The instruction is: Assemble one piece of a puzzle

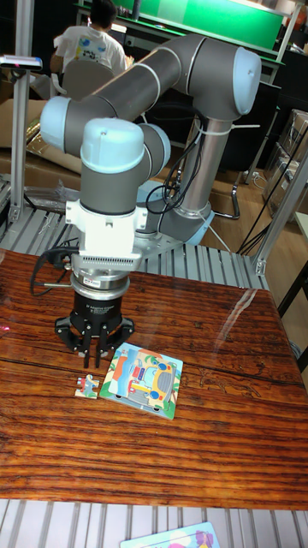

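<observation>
One UR5 arm w/ one gripper; one loose puzzle piece directly beneath its fingertips; one puzzle board just beside; one person far behind; second board well forward.

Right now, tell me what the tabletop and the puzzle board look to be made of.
Tabletop: looks like wood or wood veneer, reddish-brown with streaked grain and a glossy finish, judging by the pale reflections on it.
Puzzle board: probably printed cardboard or thin wood, flat, with a colourful cartoon picture; I cannot tell which from this view.
</observation>
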Controlling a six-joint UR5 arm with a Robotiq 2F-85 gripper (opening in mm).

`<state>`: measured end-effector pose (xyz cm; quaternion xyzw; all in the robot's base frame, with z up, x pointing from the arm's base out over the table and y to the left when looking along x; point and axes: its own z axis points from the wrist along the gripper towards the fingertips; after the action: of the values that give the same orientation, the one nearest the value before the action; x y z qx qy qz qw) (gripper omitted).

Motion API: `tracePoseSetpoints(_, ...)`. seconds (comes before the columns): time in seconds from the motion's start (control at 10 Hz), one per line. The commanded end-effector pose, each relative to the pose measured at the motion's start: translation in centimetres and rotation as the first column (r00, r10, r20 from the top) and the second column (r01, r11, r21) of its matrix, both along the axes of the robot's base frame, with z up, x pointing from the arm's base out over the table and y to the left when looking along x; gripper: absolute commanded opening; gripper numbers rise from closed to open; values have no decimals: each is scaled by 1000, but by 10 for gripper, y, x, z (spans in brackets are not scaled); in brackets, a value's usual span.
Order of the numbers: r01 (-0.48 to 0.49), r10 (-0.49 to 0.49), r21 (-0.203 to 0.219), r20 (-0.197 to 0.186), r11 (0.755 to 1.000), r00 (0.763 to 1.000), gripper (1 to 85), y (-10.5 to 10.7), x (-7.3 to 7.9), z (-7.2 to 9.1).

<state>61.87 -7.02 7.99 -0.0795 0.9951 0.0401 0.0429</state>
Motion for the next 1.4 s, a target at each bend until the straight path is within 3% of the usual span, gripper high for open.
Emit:
tracePoseSetpoints(0.0,30,-30,10,2,1000,1000,710,3,2,-5)
tracePoseSetpoints(0.4,39,-39,-1,19,999,999,680,-7,-8,-16)
tracePoseSetpoints(0.8,38,-38,3,48,999,998,653,-7,-7,-26)
tracePoseSetpoints(1.0,-39,39,5,73,999,997,630,-6,-4,-30)
tracePoseSetpoints(1.3,-223,220,21,85,975,972,627,5,-8,-31)
